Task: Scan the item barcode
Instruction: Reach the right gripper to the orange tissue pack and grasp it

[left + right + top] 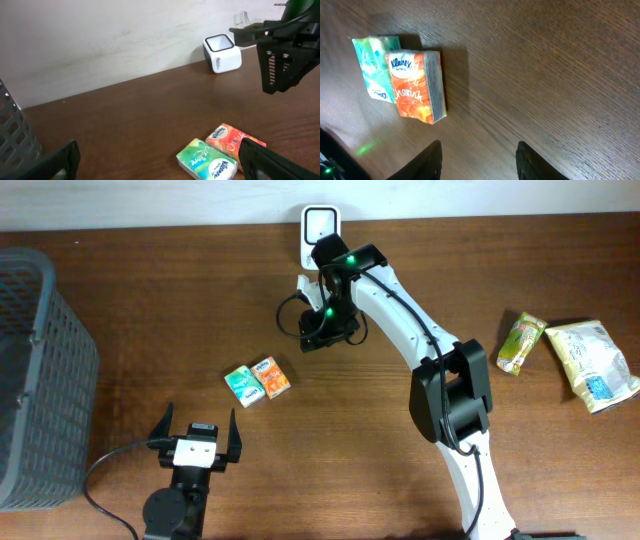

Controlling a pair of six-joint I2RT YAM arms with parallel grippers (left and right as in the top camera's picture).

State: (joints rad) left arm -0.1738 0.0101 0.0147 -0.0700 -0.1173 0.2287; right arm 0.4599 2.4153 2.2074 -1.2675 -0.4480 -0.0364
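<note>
Two Kleenex tissue packs lie side by side on the wooden table, a green one (240,384) (207,160) (375,67) and an orange one (270,377) (232,140) (417,85). A white barcode scanner (320,228) (222,52) stands at the table's back edge. My right gripper (320,330) (477,160) hovers in front of the scanner, up and to the right of the packs, open with only bare wood between its fingers. My left gripper (195,442) (160,167) stands wide open near the front edge, empty, with the packs just ahead of its right finger.
A grey mesh basket (40,380) fills the left side of the table. Two snack packets lie at the far right, a green one (521,342) and a larger pale one (592,363). The right arm (400,310) stretches across the table's middle.
</note>
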